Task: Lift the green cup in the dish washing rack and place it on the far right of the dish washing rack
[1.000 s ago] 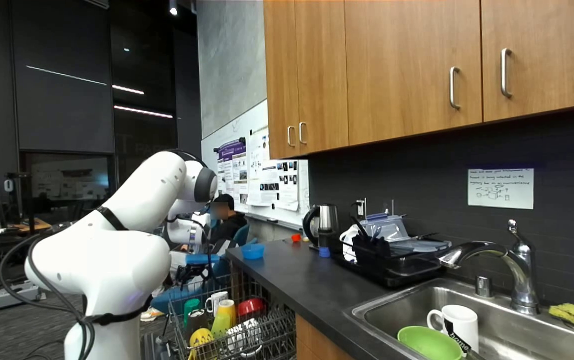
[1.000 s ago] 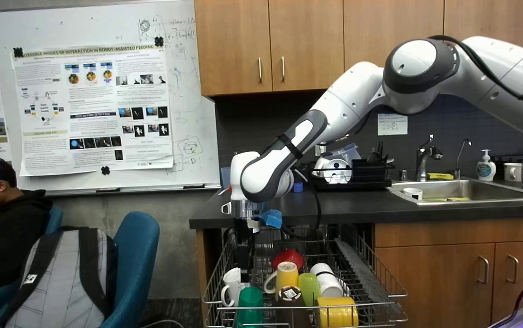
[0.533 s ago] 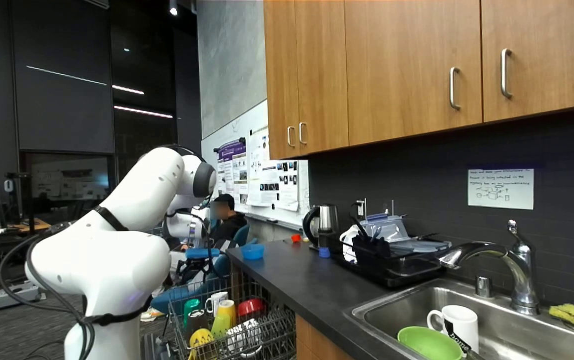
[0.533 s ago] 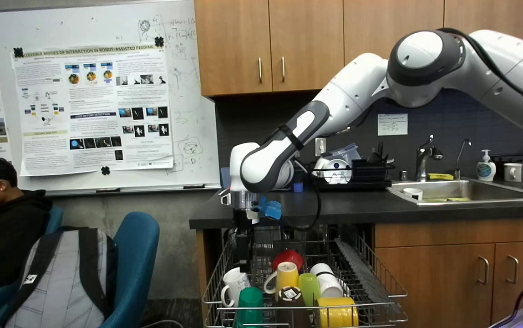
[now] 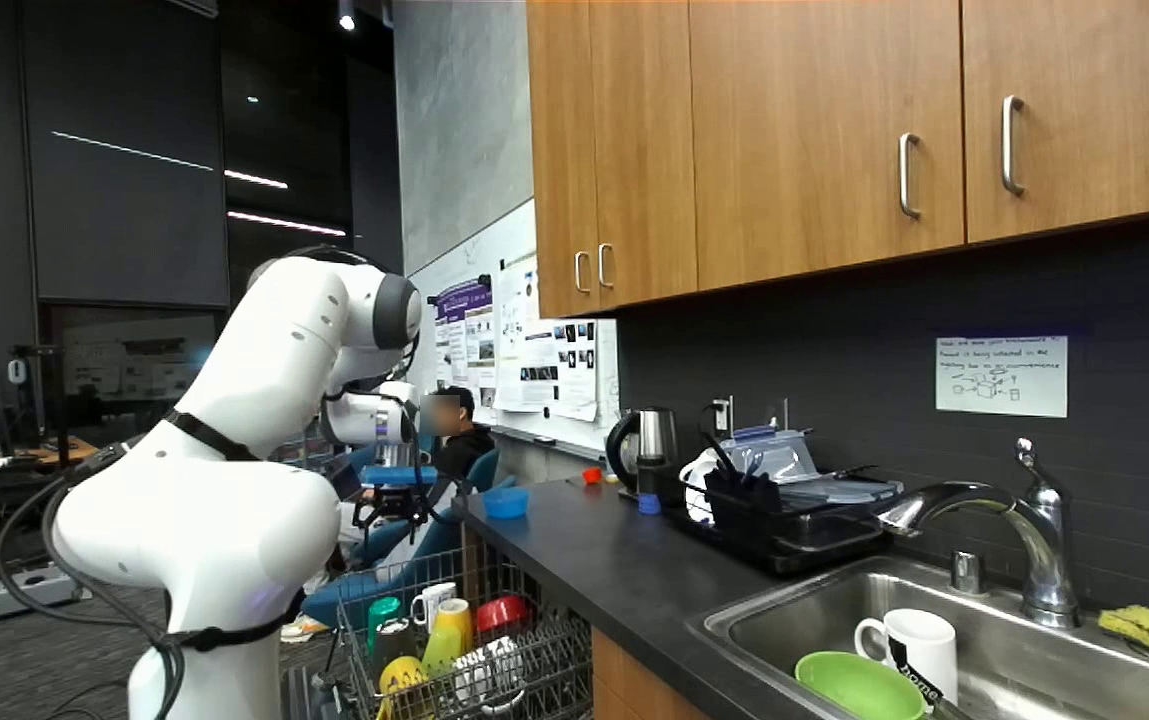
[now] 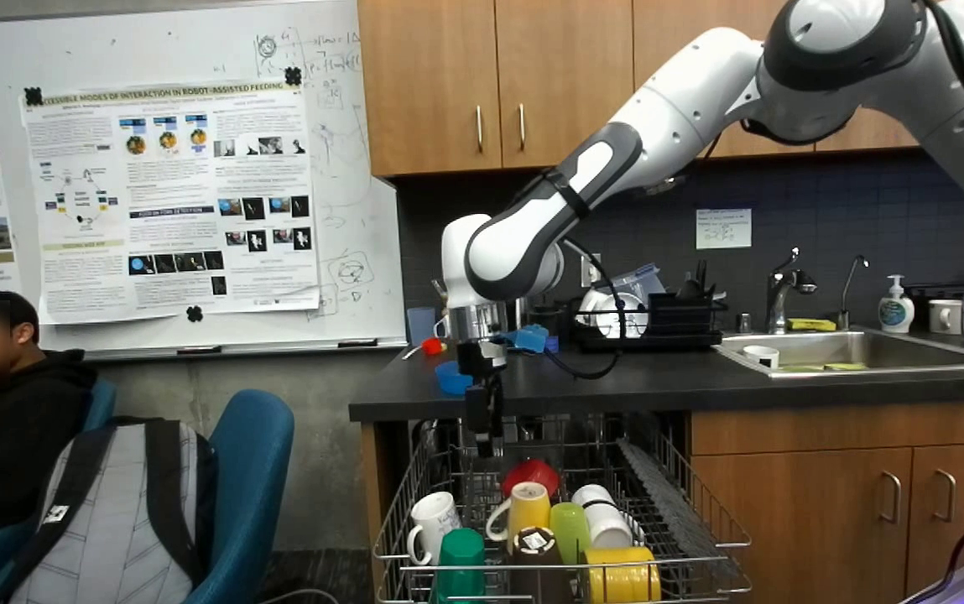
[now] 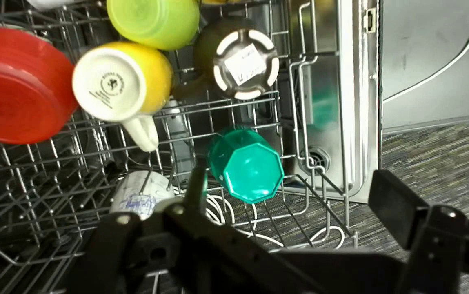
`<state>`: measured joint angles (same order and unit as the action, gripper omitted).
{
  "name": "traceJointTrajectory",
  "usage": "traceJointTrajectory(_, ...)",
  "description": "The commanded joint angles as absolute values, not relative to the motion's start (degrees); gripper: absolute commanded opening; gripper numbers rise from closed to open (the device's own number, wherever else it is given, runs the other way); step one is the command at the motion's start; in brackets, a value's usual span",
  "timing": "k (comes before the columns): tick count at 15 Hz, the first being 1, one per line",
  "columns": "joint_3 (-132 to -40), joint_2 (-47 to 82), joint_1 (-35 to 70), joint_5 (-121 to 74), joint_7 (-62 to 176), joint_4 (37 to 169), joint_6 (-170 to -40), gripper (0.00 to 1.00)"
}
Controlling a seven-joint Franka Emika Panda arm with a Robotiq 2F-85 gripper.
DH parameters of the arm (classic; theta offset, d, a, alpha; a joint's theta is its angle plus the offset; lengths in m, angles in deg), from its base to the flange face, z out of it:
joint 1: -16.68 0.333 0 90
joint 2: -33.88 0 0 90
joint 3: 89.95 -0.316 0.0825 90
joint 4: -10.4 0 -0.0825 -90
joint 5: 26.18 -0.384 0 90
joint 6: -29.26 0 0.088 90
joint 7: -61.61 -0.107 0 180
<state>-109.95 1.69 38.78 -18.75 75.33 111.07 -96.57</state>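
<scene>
Wood cabinets [image 6: 565,75] above dark counter [image 6: 658,377]; left, whiteboard [image 6: 154,46] with posters [image 6: 175,201], gray wall [image 6: 322,470] beneath; teal chair [image 6: 259,445] near left, in an exterior view. Striped carpet [image 7: 434,155] right, wrist view.

The gripper [image 6: 486,446] has risen higher above the dish washing rack [image 6: 695,560] (the arm [image 6: 666,117] too), uncovering, in an exterior view, the blue bowl [image 6: 452,378] beyond it.
</scene>
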Motion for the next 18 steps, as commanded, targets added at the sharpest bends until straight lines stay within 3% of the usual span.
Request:
traceJointTrajectory(1,-109.89,11.28,37.52,-21.12,72.95,120.85,-96.19,1.00)
traceJointTrajectory(11,-109.36,30.02,34.18,-26.58,70.55,139.66,-94.19,1.00)
traceJointTrajectory(18,-106.17,40.52,32.15,-26.47,73.64,144.47,-85.79,1.00)
